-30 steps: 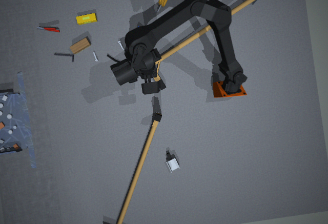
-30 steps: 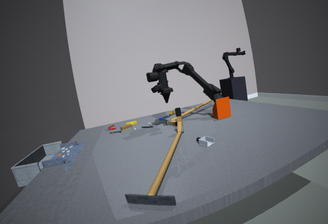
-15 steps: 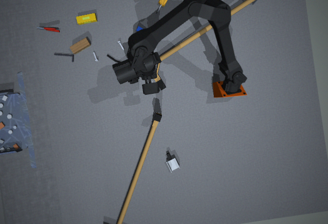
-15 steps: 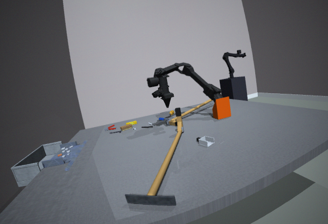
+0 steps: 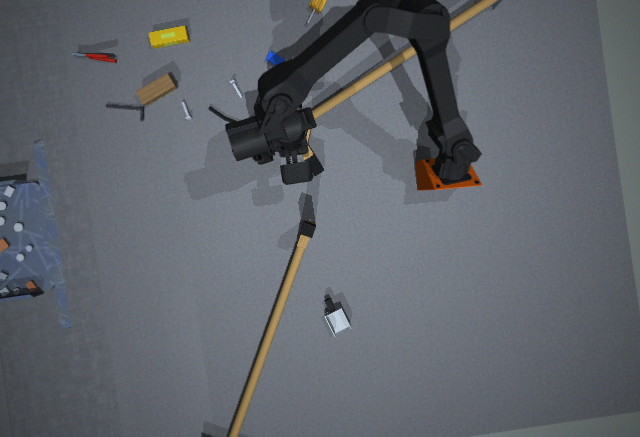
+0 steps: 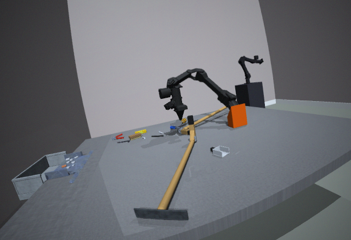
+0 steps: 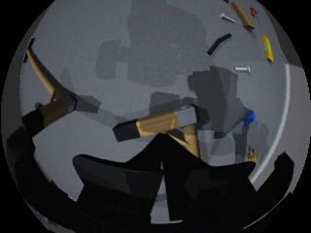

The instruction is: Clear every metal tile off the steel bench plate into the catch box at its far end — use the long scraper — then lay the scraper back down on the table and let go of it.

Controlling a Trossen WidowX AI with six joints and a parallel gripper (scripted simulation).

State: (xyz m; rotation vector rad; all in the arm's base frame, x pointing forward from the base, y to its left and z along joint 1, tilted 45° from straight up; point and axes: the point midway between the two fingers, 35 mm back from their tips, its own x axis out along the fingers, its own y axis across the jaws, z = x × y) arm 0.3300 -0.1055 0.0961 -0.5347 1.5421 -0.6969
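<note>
My gripper (image 5: pixel 310 169) (image 6: pixel 180 118) (image 7: pixel 161 137) is shut and empty, pointing down above the table. Below its tips in the wrist view is the wooden grip block (image 7: pixel 157 124) of a second long-handled tool. The long scraper (image 5: pixel 268 334) (image 6: pixel 178 174) (image 7: pixel 43 78) lies to one side, its wide dark blade at the front in the exterior view and its black-tipped grip end raised near my gripper. The bluish steel bench plate (image 5: pixel 55 261) (image 6: pixel 81 165) holds several pale and orange tiles (image 5: pixel 18 226) (image 6: pixel 68 159). The grey catch box (image 6: pixel 28 187) stands beside it.
The second tool's long wooden handle (image 5: pixel 356 86) (image 6: pixel 211 115) runs under my arm. A small clear scoop (image 5: pixel 337 321) (image 6: pixel 221 151) lies beside the scraper. A yellow block (image 5: pixel 169 36), brown block (image 5: pixel 157 89), red pliers (image 5: pixel 100 57), bolts and a blue-handled tool (image 5: pixel 274 57) lie behind.
</note>
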